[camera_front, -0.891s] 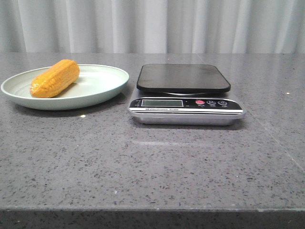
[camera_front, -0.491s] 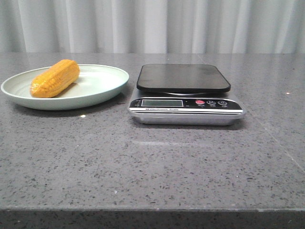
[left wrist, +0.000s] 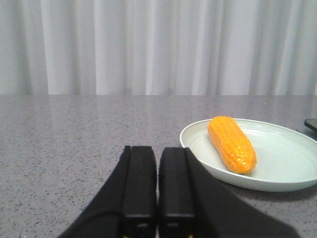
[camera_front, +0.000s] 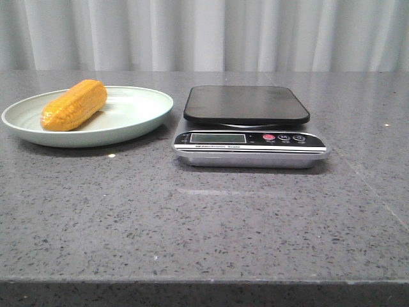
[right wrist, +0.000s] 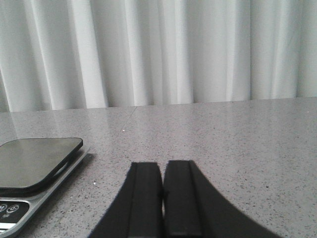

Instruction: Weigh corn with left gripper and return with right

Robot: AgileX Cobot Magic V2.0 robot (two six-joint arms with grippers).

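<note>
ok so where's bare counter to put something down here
Bare counter spans the whole near strip in front of the plate and scale, plus the stretch right of the scale. The tightest spot is the narrow gap between plate and scale; the corn fills the plate's left side.

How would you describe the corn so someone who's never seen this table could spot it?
On the grey speckled table, left of the kitchen scale, sits a pale green plate. The corn lies on it: a stubby cob, the only orange thing here.

corn on plate, left of scale
</note>
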